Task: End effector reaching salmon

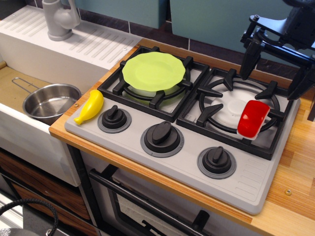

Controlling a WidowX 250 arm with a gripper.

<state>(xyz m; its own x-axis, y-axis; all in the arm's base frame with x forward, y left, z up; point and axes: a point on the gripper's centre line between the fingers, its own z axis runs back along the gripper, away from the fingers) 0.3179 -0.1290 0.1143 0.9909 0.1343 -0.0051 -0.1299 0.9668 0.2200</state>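
The salmon (253, 118) is a glossy red slab with a white rim. It lies on the front right part of the right burner grate (236, 110) of the toy stove. The black gripper (275, 78) hangs at the upper right, above the back of that burner. Its two dark prongs point down and stand wide apart, one finger (249, 61) at the left and the other at the right edge of the view. It is open and holds nothing. It is above and behind the salmon, clearly apart from it.
A lime-green plate (153, 71) sits on the left burner. A yellow banana toy (90, 106) lies at the stove's left edge. Three black knobs (162, 133) line the front. A metal pot (49, 101) sits in the sink, below a grey faucet (59, 19).
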